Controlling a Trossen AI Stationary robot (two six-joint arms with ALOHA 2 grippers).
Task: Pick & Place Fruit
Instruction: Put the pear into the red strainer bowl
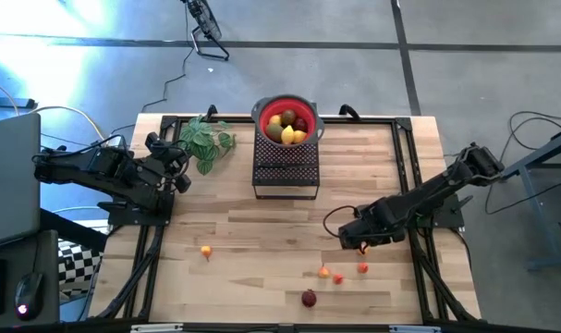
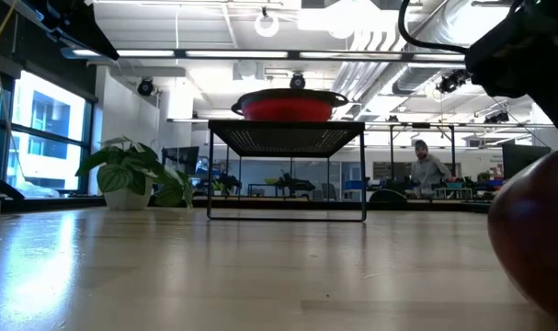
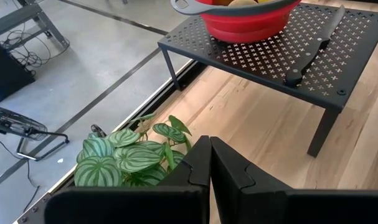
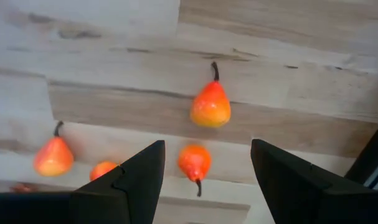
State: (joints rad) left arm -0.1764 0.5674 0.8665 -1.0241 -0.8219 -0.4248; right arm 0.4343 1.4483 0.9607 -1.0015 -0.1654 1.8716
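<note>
Several small orange-red pears lie loose on the wooden table near its front right: one [image 4: 210, 106], one [image 4: 195, 162] and two more [image 4: 53, 157] [image 4: 101, 169]. My right gripper [image 1: 359, 242] [image 4: 207, 149] hovers open over them, pointing down, its fingers on either side of one pear without touching it. Another orange piece [image 1: 206, 251] lies at the front left, and a dark red ball [image 1: 309, 298] [image 2: 536, 239] sits near the front edge. A red bowl [image 1: 285, 116] holds yellow, green and red fruit. My left gripper [image 1: 174, 171] [image 3: 210, 168] waits shut at the far left.
The red bowl stands on a black perforated rack [image 1: 285, 171] at the far middle, with a black-handled knife [image 3: 313, 50] lying on the rack. A potted leafy plant [image 1: 206, 141] stands far left, close to my left gripper. Bare wood lies in the table's middle.
</note>
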